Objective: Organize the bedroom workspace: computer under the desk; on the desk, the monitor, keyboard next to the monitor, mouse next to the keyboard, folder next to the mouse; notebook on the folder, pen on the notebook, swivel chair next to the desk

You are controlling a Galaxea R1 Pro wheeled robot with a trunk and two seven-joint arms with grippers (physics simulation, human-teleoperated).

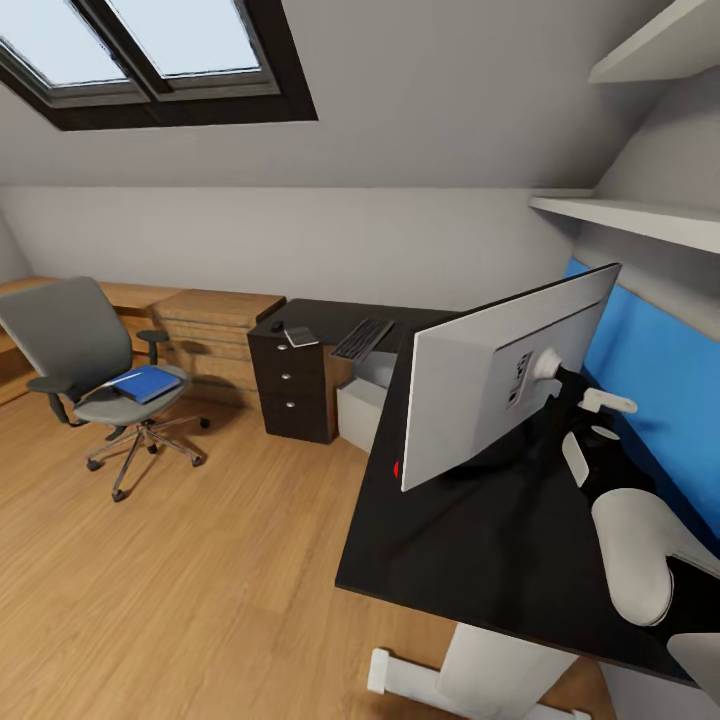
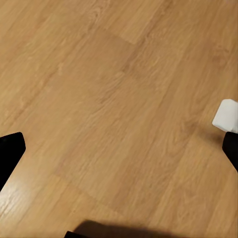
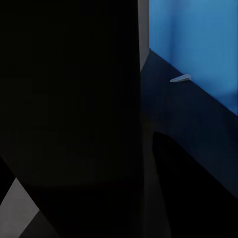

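As our right gripper (image 1: pixel 560 375) grips the monitor (image 1: pixel 500 375) by its stand near the desk's (image 1: pixel 470 560) edge, we judge it top-heavy and fragile.

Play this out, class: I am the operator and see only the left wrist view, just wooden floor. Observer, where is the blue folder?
Observer: The folder lies on the seat of the swivel chair, out on the floor away from the desk.
Operator: And the keyboard?
Observer: The keyboard is on the far section of the desk, with the notebook beside it.
Operator: Where is the monitor?
Observer: The monitor is over the near section of the desk, its grey back towards the head camera.
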